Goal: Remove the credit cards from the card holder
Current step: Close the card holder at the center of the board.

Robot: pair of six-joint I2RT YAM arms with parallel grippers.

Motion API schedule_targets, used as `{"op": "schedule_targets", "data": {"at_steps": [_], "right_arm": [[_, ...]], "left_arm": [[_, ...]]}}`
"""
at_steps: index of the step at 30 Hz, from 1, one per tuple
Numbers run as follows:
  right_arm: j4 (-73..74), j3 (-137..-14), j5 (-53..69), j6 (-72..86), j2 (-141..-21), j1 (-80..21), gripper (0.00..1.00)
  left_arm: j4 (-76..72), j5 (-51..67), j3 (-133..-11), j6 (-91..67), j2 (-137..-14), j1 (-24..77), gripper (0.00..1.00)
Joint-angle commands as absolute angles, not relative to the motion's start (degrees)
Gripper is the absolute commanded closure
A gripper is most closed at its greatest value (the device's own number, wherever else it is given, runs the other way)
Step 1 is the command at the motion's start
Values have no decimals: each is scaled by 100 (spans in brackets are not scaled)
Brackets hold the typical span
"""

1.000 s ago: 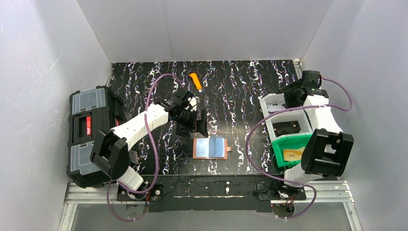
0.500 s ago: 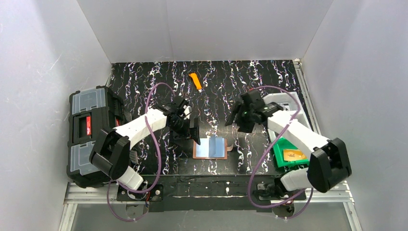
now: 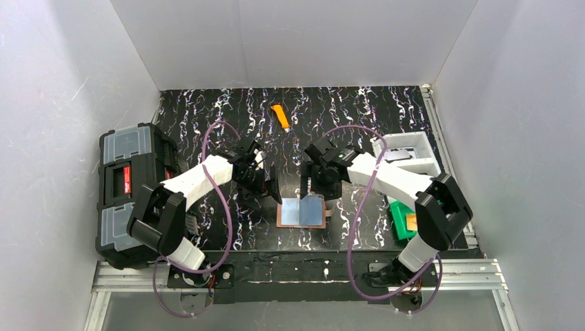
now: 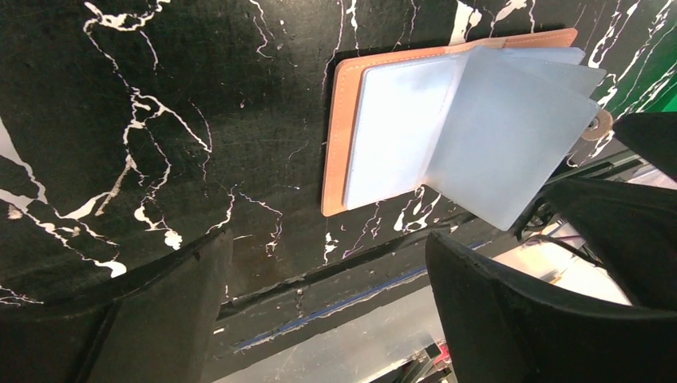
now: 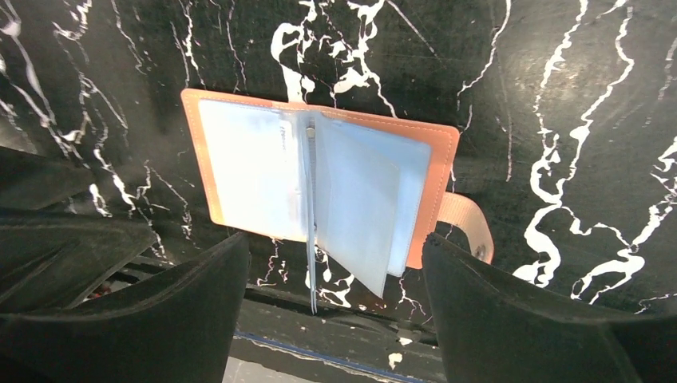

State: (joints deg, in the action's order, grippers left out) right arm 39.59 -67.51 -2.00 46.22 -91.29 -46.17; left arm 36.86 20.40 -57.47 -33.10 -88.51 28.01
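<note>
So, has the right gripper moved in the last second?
Yes. The right gripper swung left, away from the white bin on the right, and now hovers open over the card holder near the middle.

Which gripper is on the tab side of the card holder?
The right gripper, above the card holder's half where the tab sticks out; the left gripper is off the opposite edge.

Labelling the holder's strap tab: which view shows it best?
Right wrist: the tab shows whole, sticking out from the holder's edge, unobstructed. Left wrist catches only the tab's round end past the sleeves. Top external shows it as a tiny sliver beside the holder.
</note>
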Motion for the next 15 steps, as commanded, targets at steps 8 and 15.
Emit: {"op": "schedule_targets", "data": {"at_steps": [8, 15], "right_arm": [[4187, -6892, -201, 4644, -9658, -4852, 31], [3944, -6512, -99, 4708, -9720, -4852, 71]], "left_arm": [[3555, 2470, -5652, -3392, -8977, 2775, 16], [3428, 2603, -5612, -3424, -9205, 2780, 20]]}}
